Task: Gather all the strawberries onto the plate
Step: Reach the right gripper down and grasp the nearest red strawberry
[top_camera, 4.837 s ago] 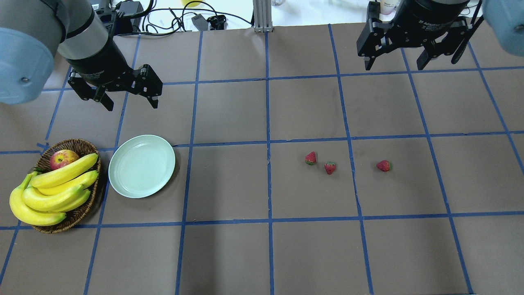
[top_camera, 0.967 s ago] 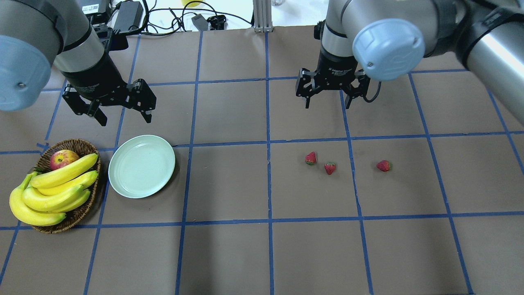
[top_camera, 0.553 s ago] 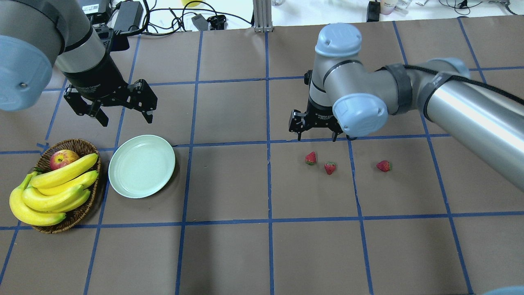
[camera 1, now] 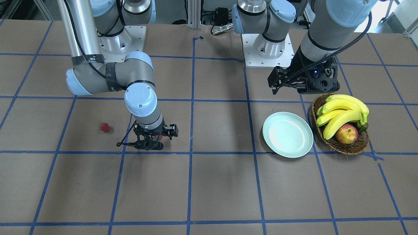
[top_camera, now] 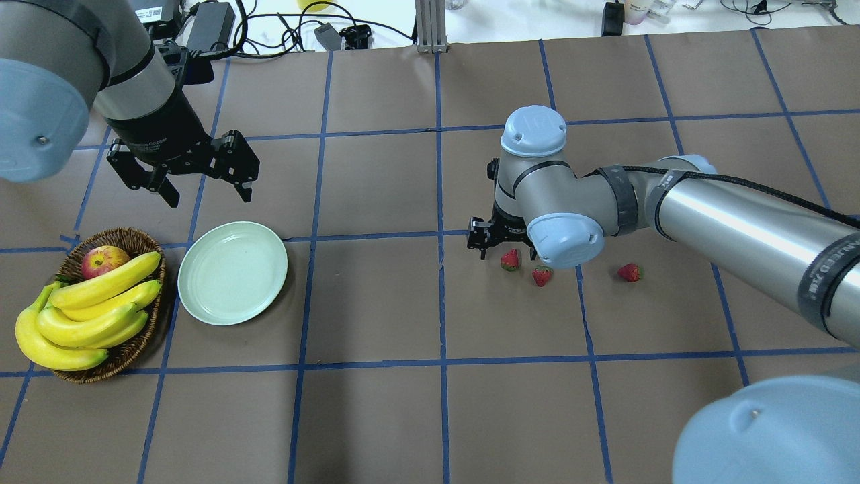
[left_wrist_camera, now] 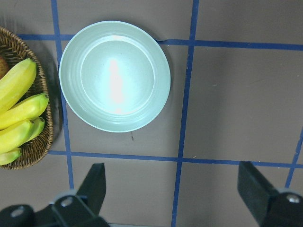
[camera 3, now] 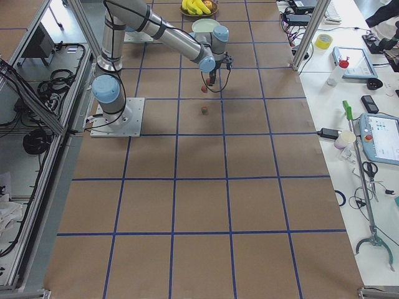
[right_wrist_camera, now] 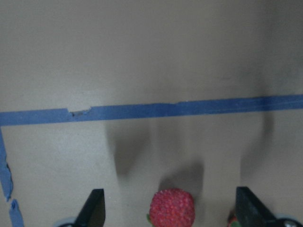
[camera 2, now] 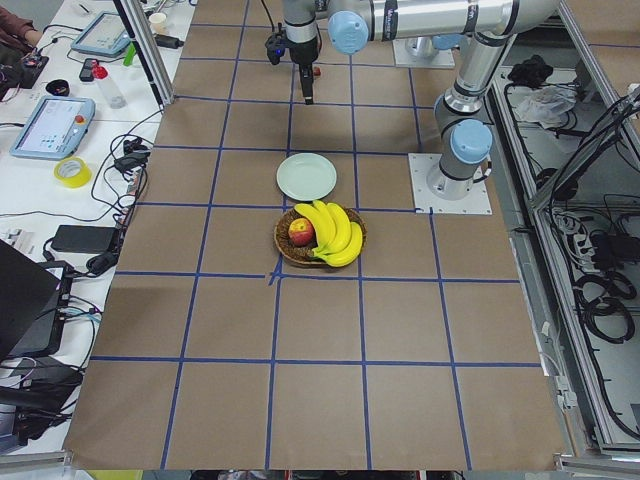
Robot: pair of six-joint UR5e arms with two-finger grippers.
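Three small red strawberries lie right of the table's middle: a left one, a middle one and a right one. My right gripper is open and low over the table, its fingers either side of the left strawberry without touching it. A sliver of the middle berry shows by the right finger. The pale mint-green plate lies empty at the left. My left gripper is open and empty, hovering just behind the plate.
A brown wicker basket with bananas and a red-yellow apple stands just left of the plate. My right arm's forearm stretches over the right part of the table. Cables and boxes lie beyond the far edge.
My right arm has swung in from the back and come down, so the open gripper now straddles the left strawberry. The left gripper has barely moved. The strawberries lie where they were.
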